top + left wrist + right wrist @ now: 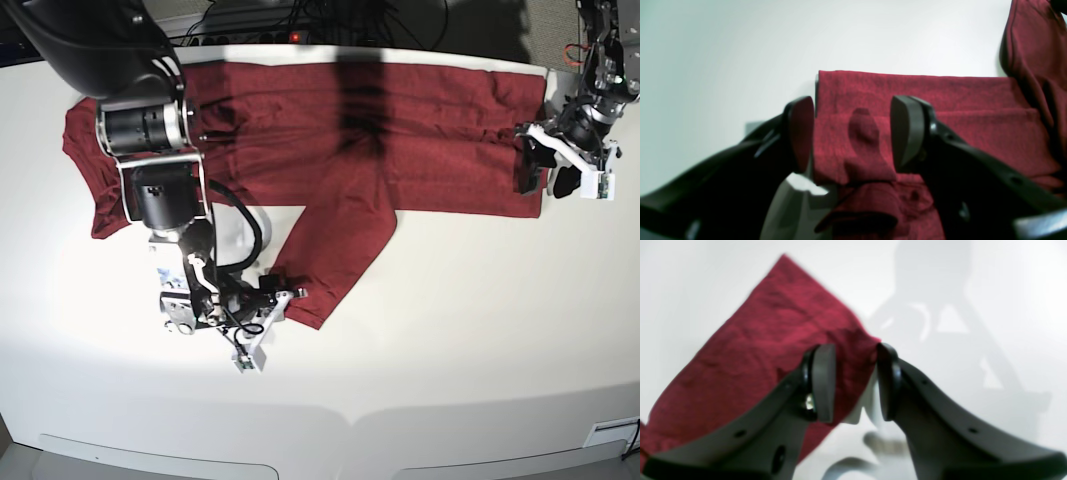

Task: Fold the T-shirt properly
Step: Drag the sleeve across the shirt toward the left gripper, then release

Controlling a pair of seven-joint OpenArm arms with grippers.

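Plenty of bare white table (470, 330) in front of me, nothing on it to dodge. The T-shirt (380, 140) covers the far strip, with a sleeve running down toward my right gripper (272, 298), which sits spread at the cuff. My left gripper (540, 165) is spread at the hem edge. Cables (290, 20) clutter the space behind the table.

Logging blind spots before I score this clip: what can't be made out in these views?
- Base view: the shirt's left part lies under the right arm; the collar cannot be found.
- Base view: the left pincer is too small to judge its grip on the hem.
- Right wrist view: blurred; the right pincer is open at the sleeve end, contact unclear.
- Left wrist view: the shirt is cut off by the right edge.
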